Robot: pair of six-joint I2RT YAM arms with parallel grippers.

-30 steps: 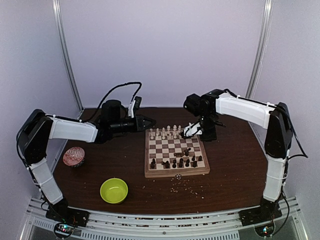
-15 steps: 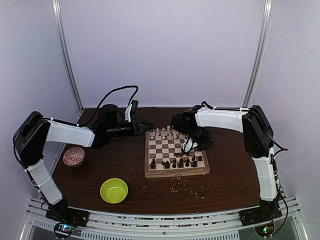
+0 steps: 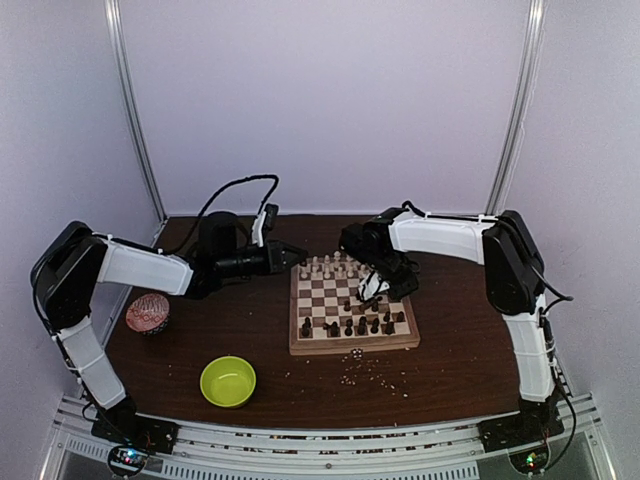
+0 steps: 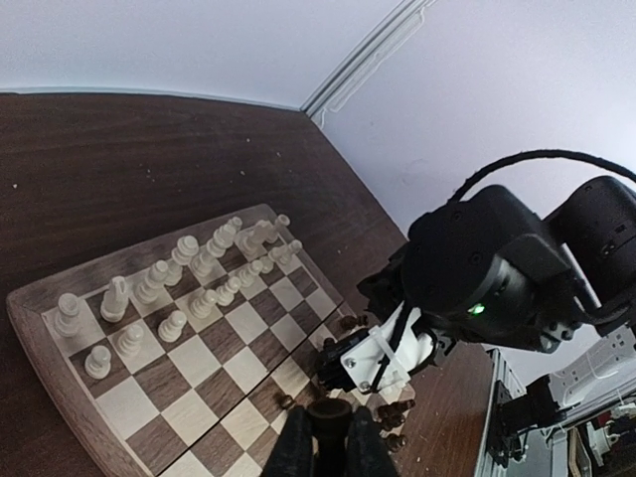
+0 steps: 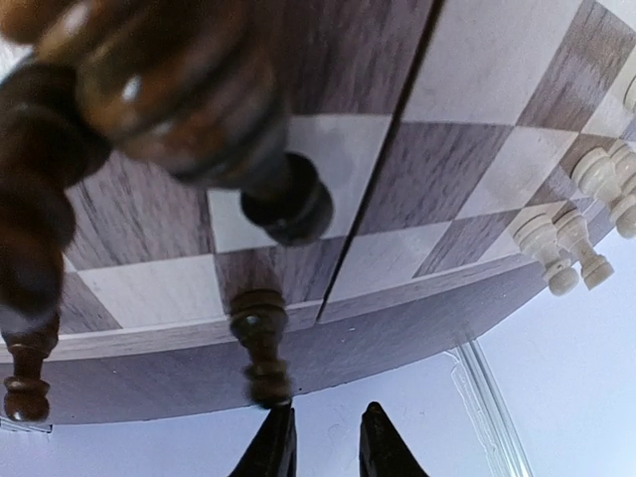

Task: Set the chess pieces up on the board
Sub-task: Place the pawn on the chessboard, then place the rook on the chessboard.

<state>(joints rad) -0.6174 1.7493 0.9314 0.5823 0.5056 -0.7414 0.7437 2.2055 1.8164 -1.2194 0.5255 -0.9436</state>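
Since a sec ago: R arm swung in from off the board's (image 3: 350,345) far-right corner and folded down. The right hand (image 3: 368,292) is now low over the right-middle squares, just far of the dark pieces (image 3: 350,325). L arm barely shifted.

Right hand: tips slightly apart w/ nothing between them in the wrist view. One small dark pawn (image 5: 260,343) stands just beyond the tips, apart from them. Looks like a release step, prob. just done.

Left hand (image 3: 296,253) is closed on a dark piece (image 4: 328,415) pinched at the tips. It hovers off the board's far-left corner, not touching it.

To do it well, imo:
- Open a bit wider before moving and check the pawn stands upright.
- Lift straight up first, no sideways drag, since neighbours are close on the near side.
- L should wait till R is out, as both arms would crowd the same rows.

Room/edges:
- Pale pieces (image 3: 330,265) fill the two rows at the board's far edge, so stay off them.
- Dark ones bunch along the near rows, unevenly, while the mid rows are mostly bare. That's the best lane.
- Worktop (image 3: 460,340) right of the board gives R room to back out.
- Crumbs (image 3: 365,370) lie off the board's near edge.
- The green bowl (image 3: 228,381) sits near-left, well apart.
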